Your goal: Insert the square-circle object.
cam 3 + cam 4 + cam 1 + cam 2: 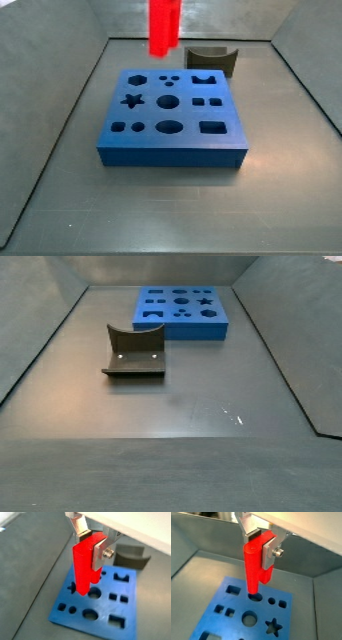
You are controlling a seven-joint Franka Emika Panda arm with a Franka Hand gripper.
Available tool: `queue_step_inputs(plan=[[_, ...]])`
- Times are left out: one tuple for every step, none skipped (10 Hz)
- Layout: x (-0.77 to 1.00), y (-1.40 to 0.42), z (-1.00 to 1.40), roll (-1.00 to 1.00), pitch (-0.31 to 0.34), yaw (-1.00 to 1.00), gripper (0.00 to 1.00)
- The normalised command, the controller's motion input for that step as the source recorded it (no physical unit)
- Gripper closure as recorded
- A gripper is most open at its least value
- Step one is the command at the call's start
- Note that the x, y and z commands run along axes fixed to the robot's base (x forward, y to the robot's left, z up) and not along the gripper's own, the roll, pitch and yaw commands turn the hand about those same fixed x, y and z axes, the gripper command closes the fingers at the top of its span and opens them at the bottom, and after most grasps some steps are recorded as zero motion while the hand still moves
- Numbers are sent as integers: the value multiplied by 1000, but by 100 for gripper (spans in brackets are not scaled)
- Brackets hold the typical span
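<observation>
Grey metal counter point(174, 210) carries a blue plastic block with shaped holes point(174, 118); at its 1 o'clock stands a dark grey curved block point(211, 60). Overhead, the pincer point(93, 548) is clamped on the bright red slim square-circle object point(84, 564), long axis vertical, tip high above the blue block point(256, 597).

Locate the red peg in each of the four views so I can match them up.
Wrist view: the red peg hangs upright in the claw, tip over the blue holed block.
Wrist view: red peg again held, tip high above the block.
Side view: peg at the top edge, above the block's far side; claw out of frame.
Side view: peg not in it.
Shared landmark: the blue holed block.
</observation>
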Motion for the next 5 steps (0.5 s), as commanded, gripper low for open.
queue_step_inputs(plan=[[-440, -294, -560, -10, -81, -563, 100], [-666, -289, -677, -26, -90, -400, 100], [-583, -166, -660, -21, -91, -546, 100], [-411, -9, -611, 0, -70, -763, 100], [-257, 0, -583, 0, -57, -966, 100]])
